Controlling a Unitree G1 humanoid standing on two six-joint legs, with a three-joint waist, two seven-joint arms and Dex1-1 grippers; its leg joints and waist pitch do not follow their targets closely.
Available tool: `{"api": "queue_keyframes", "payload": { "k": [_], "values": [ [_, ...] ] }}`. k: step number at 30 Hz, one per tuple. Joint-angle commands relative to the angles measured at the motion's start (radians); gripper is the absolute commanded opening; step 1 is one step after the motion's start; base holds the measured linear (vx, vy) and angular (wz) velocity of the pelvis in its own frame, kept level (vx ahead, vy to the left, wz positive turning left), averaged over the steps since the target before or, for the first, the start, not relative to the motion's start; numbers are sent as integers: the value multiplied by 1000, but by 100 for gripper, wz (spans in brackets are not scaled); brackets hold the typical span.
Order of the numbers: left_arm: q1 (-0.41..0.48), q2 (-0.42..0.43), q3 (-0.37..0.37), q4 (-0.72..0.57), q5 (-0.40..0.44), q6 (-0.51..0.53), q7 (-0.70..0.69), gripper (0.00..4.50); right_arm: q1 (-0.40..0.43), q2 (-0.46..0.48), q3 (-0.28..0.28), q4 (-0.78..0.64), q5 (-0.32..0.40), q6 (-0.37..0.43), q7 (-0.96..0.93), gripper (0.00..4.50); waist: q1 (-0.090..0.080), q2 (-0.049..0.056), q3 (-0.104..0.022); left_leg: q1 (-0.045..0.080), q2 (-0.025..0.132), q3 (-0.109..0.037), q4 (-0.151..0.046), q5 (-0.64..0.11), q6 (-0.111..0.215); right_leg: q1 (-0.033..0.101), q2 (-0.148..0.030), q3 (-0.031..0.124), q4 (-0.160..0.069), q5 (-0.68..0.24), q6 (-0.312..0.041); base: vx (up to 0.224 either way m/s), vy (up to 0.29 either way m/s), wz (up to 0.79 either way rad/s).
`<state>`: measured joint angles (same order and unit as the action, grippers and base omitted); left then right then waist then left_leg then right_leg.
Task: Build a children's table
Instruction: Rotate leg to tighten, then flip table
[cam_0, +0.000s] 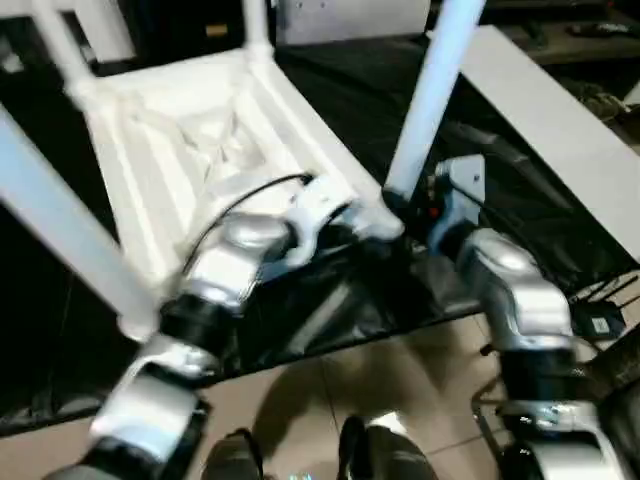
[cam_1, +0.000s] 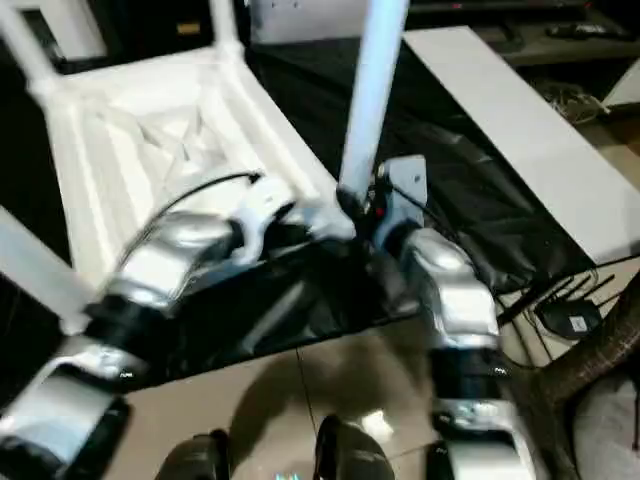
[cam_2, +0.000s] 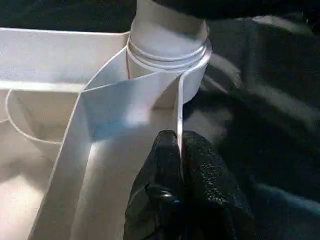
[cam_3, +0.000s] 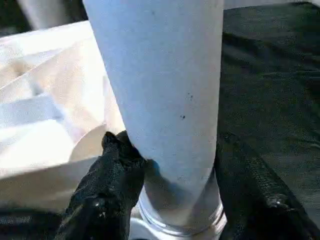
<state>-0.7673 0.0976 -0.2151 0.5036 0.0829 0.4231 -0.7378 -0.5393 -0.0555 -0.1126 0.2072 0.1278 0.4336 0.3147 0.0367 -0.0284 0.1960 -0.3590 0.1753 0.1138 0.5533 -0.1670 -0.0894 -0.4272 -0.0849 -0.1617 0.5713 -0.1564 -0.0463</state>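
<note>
**Both grippers at the near corner of the upturned table**

I have the children's table (cam_0: 200, 150) lying upside down on the black-covered work surface (cam_0: 330, 95), its ribbed underside filling the upper left of the head-camera frame. Its legs stand up out of the corner sockets. The nearest-right leg (cam_0: 430, 90) rises from just right of centre toward the top edge, and another leg (cam_0: 60, 230) crosses the left side of the frame, close to the camera.

My left gripper (cam_2: 179, 165) is clenched on the thin upright edge wall of the table top (cam_2: 178, 115). The wall runs straight between the two black fingers, just short of the round corner socket (cam_2: 167, 55).

My right gripper (cam_3: 175, 165) is grasping the nearest-right leg low down, just above the socket collar. One black finger (cam_3: 112, 175) presses against one side of the tube, and the other sits against the opposite side.

In the head view both silver forearms converge on that same corner at the centre of the frame. A long white panel (cam_0: 560, 120) lies along the upper right, and pale floor tiles (cam_0: 420, 370) show along the bottom.
</note>
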Motion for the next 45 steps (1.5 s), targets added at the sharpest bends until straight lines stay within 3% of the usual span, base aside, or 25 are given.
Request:
{"api": "queue_keyframes", "payload": {
  "k": [1, 3, 4, 6, 9, 11, 13, 15, 17, 21, 22, 24, 26, 29, 31, 34, 35, 36, 37, 38, 39, 40, 41, 42, 45],
  "values": [
    [-20, -63, -39, -19, -34, -29, -7, 0, 10, 53, 87, 18, 11, 4, 41, 266, 5, -12, -85, -12, 28, 3, -53, -117, 73, 81, -68, 70, -95, -396, -43, 0, 0, 0],
    [-15, -55, -42, -27, -29, -38, -14, 0, 19, 47, 83, -1, 6, -5, 45, 305, 4, -14, -88, -7, 23, 7, -49, -153, 77, 81, -72, 72, -98, -441, -55, 0, 0, 0],
    [-13, -47, -45, -29, -27, -48, -24, 0, 25, 41, 78, -14, 9, -4, 46, 309, 4, -9, -91, -10, 28, 6, -51, -141, 92, 83, -77, 74, -98, -429, -67, 0, 0, 0],
    [-11, -37, -50, -29, -26, -62, -38, 0, 33, 31, 72, -29, 15, -3, 46, 312, 3, -8, -92, -9, 34, 5, -52, -139, 105, 81, -77, 75, -96, -395, -82, 0, 0, 0],
    [-3, 26, -55, -16, -17, -120, -105, 0, 108, -56, 71, -135, 29, 0, 111, 340, 8, -9, -93, -8, 33, 6, -51, -130, 115, 84, -78, 78, -95, -371, -86, 0, 0, 0],
    [2, 54, -62, -8, -19, -177, -152, 0, 144, -89, 71, -177, 28, -6, 137, 356, 9, -12, -105, -8, 37, 10, -45, -76, 147, 83, -77, 83, -80, -268, -109, 0, 0, 0],
    [12, 93, -71, 0, -22, -248, -212, 0, 191, -118, 57, -240, 65, 23, 184, 356, 15, -13, -103, -13, 34, 10, -45, -67, 159, 86, -79, 80, -83, -283, -109, 0, 0, 0],
    [19, 114, -74, 3, -27, -293, -248, 0, 218, -138, 55, -275, 76, 33, 209, 385, 18, -12, -103, -14, 33, 12, -44, -66, 156, 86, -79, 80, -84, -292, -103, 0, 0, 0],
    [45, 168, -62, -11, -62, -369, -343, 0, 308, -175, 39, -388, 126, 60, 259, 394, 26, -6, -101, -11, 37, 13, -45, -92, 141, 83, -79, 80, -91, -333, -88, 0, 0, 0],
    [70, 189, -23, -45, -130, -351, -412, 0, 387, -194, 37, -479, 175, 80, 290, 431, 27, -11, -99, -11, 37, 14, -51, -144, 103, 81, -82, 77, -100, -423, -58, 0, 0, 0],
    [75, 192, -21, -53, -140, -346, -426, 43, 394, -197, 39, -488, 177, 84, 287, 436, 28, -10, -99, -10, 35, 14, -50, -153, 93, 79, -83, 75, -103, -452, -45, 0, 0, 0],
    [107, 204, 0, -93, -172, -355, -439, 53, 434, -214, 56, -548, 188, 148, 276, 448, 30, -10, -103, -15, 35, 14, -49, -137, 82, 86, -86, 76, -100, -449, -41, 0, 0, 0],
    [117, 208, 5, -100, -181, -366, -441, 73, 447, -219, 62, -568, 190, 171, 274, 450, 31, -7, -107, -11, 42, 13, -50, -127, 91, 78, -82, 78, -95, -395, -65, 0, 0, 0],
    [176, 195, 74, -158, -204, -368, -327, 95, 491, -243, 92, -618, 191, 195, 287, 450, 31, -12, -115, -17, 44, 12, -46, -110, 97, 85, -81, 78, -82, -309, -84, 0, 0, 0],
    [278, 157, 167, -298, -173, -232, -110, 106, 533, -255, 113, -665, 178, 211, 268, 450, 29, -16, -118, -21, 47, 14, -42, -108, 90, 91, -83, 77, -78, -304, -94, 0, 0, 0],
    [314, 143, 191, -350, -182, -204, -75, 138, 548, -257, 120, -682, 179, 223, 263, 450, 31, -15, -115, -15, 33, 21, -40, -129, 90, 83, -75, 70, -102, -431, -37, 0, 0, 0],
    [375, 105, 223, -449, -200, -140, -12, 138, 565, -259, 140, -710, 167, 253, 238, 450, 32, -13, -117, -15, 36, 19, -40, -134, 84, 84, -76, 70, -99, -440, -35, 0, 0, 0],
    [385, 97, 228, -465, -203, -133, -1, 138, 567, -257, 143, -713, 166, 258, 234, 450, 33, -12, -111, -14, 39, 18, -42, -155, 78, 79, -77, 67, -111, -477, -20, 0, 0, 0],
    [483, 24, 277, -608, -239, -68, 105, 138, 586, -241, 172, -746, 156, 305, 191, 450, 30, -15, -109, -15, 42, 15, -40, -172, 74, 79, -80, 65, -112, -489, -27, 0, 0, 0],
    [526, 0, 284, -656, -230, -59, 145, 138, 588, -222, 183, -737, 151, 269, 187, 450, 29, -14, -112, -17, 45, 15, -40, -175, 69, 82, -79, 66, -109, -487, -28, 0, 0, 0],
    [558, -10, 275, -681, -208, -67, 173, 138, 580, -203, 187, -717, 150, 239, 182, 450, 27, -18, -103, -17, 41, 16, -42, -208, 74, 72, -77, 62, -122, -528, -12, 0, 0, 0],
    [586, -20, 268, -701, -190, -78, 197, 138, 569, -186, 189, -692, 142, 216, 170, 450, 27, -14, -105, -10, 40, 13, -43, -244, 73, 69, -77, 56, -131, -572, 12, 0, 0, 0],
    [586, -20, 268, -701, -190, -78, 197, 138, 569, -186, 189, -692, 142, 216, 170, 450, 22, -15, -102, -11, 39, 12, -44, -261, 70, 69, -74, 52, -136, -591, 28, 0, 0, 0],
    [629, -39, 257, -753, -178, -43, 255, 138, 553, -164, 196, -662, 125, 194, 141, 450, 25, -9, -105, -1, 39, 9, -41, -284, 64, 69, -72, 44, -145, -610, 54, 0, 0, 0],
    [664, -49, 254, -791, -174, -8, 292, 138, 541, -137, 208, -641, 107, 169, 106, 450, 17, 3, -118, -33, 61, 5, -38, -80, 139, 62, -54, 40, -131, -309, -30, -17, 7, 2]
  ]
}}
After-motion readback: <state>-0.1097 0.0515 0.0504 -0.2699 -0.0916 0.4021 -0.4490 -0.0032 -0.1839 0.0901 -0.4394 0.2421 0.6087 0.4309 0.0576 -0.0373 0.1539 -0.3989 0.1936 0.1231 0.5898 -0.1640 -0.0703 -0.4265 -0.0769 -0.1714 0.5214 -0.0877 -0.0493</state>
